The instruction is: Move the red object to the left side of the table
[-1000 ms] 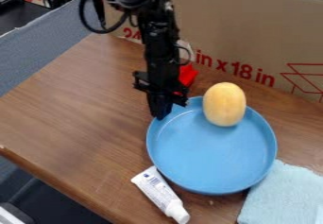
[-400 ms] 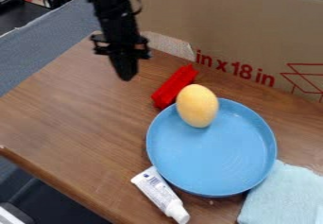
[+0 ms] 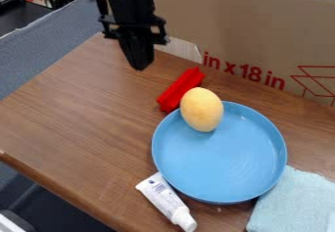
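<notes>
Black fingers [image 3: 137,58] of the gripper are hanging in the air above the rear left part of the desk [image 3: 78,118], pointing almost straight down and holding nothing; whether a gap is showing between them cannot be told at this size. To their lower right, well apart from them, the red object [image 3: 179,88] is lying flat on the brown wood, just beside the rim of the blue plate [image 3: 236,172], with its far end near the cardboard box [image 3: 249,25]. A yellow egg-shaped thing [image 3: 201,109] is sitting in the plate next to the red bar. A white tube [image 3: 167,203] and a pale blue cloth [image 3: 295,211] are lying at the near edge. Judging by position, the red object is resting near the middle of the desk, so the transfer leftward is looking unfinished: grasping and carrying are remaining.
</notes>
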Controlling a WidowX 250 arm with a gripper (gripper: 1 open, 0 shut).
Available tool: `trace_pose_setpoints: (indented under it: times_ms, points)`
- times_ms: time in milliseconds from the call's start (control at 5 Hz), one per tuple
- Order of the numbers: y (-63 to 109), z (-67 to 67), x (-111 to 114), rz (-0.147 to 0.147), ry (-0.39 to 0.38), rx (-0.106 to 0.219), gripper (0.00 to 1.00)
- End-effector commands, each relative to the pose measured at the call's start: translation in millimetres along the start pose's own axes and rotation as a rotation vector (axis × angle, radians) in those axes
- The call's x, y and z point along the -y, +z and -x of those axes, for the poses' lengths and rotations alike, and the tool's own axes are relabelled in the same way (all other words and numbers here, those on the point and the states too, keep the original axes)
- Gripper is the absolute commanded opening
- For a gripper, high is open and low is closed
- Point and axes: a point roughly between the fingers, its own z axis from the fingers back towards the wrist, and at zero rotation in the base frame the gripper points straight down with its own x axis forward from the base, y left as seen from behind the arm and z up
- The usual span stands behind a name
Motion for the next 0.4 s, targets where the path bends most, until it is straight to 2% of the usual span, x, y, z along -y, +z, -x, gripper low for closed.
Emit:
trace_pose_setpoints:
  times_ms: [0, 200]
  points:
    - [-1.5, 4.3, 3.6, -0.038, -0.032, 0.048, 1.0]
    - [-15.5, 13.0, -2.4, -0.065, -0.05, 0.047, 1.0]
